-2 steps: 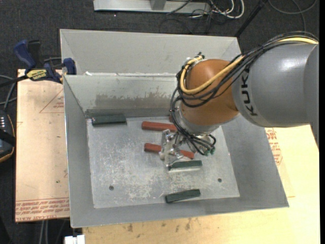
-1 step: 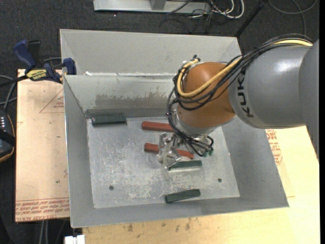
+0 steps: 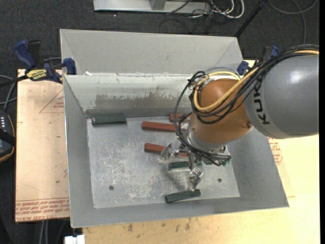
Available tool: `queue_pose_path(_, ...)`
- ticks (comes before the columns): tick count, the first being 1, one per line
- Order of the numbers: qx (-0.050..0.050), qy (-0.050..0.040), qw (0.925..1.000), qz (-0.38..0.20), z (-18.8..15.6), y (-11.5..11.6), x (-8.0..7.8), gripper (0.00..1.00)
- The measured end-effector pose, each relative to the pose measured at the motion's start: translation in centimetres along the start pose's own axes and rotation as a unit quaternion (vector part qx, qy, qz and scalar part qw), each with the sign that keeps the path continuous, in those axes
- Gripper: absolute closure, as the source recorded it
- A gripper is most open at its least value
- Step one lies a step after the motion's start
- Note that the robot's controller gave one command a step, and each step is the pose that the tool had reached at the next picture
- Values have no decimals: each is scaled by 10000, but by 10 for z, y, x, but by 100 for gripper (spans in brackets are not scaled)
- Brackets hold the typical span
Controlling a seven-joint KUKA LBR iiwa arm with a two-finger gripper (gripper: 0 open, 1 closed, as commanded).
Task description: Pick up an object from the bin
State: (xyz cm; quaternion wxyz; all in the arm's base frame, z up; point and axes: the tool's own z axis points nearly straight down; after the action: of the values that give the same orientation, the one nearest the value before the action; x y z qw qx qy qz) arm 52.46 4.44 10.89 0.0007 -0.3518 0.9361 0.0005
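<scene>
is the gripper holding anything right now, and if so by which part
Cannot be told. The gripper sits low over a short dark green bar on the bin floor, beside a red-brown bar; no hold shows.

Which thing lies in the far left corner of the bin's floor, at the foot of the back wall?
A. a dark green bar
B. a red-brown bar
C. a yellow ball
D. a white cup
A: a dark green bar lies flat in that corner of the bin, along the foot of the back wall, while the nearest red-brown bar lies further right.
</scene>
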Motion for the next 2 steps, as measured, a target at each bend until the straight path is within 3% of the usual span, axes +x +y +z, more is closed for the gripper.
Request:
queue_pose_path(1, -4, -1, 10000, -1, 1, 0, 0, 0)
queue_pose_path(2, 4, -15, 9997, 254, 21, -16, -14, 0)
